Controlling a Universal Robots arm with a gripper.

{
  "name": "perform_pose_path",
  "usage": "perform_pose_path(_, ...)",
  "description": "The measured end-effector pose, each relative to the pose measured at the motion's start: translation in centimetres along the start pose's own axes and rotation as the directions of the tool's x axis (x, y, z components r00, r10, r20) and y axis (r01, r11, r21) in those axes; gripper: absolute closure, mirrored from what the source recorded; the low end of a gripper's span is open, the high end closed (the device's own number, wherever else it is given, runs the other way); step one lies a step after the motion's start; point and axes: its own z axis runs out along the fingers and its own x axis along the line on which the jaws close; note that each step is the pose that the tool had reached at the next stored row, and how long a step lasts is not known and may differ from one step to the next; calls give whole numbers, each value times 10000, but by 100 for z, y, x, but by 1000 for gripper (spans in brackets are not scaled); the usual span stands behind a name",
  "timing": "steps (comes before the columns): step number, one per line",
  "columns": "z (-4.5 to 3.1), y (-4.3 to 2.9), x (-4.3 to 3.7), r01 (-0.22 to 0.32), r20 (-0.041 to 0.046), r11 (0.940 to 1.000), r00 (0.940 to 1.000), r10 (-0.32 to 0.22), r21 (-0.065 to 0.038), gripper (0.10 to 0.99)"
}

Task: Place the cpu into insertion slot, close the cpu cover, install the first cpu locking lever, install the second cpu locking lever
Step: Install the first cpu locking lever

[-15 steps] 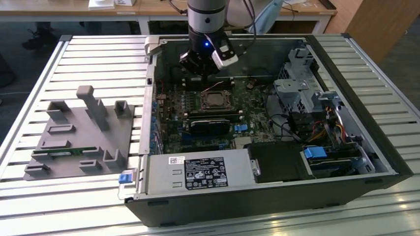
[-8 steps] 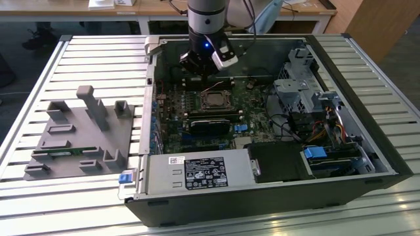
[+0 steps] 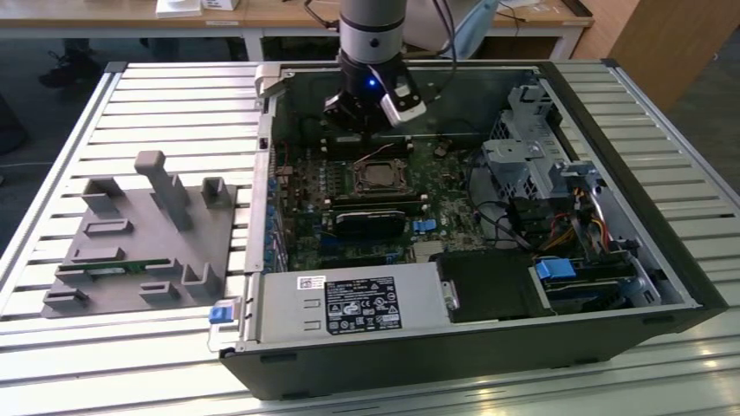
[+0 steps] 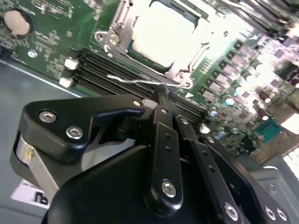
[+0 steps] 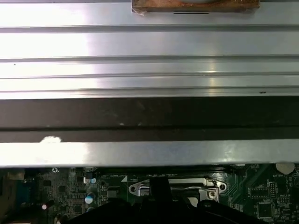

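- Cpu (image 4: 161, 30) sits in the slot (image 4: 180, 77), just beyond my fingertips. Its pale top shows through the cover (image 4: 122, 21), which looks folded down over it.
- My gripper (image 4: 164, 93) is drawn narrow, tips together at the end of a thin lever (image 4: 133, 81) beside the slot. I cannot tell whether the wire is pinched.
- I judge placing and closing done. This lever looks unlatched, and I cannot make out the other one.

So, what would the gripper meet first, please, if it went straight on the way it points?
Most likely the thin wire locking lever beside the insertion slot: the gripper sits right at it, though whether they touch is unclear.
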Motion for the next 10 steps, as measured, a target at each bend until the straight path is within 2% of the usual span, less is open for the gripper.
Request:
perform_pose_path(6,32,35,-92,1,-1,10000,10000,-1,0,980)
perform_pose_path(10,41,40,-111,1,-2,10000,10000,-1,1,980)
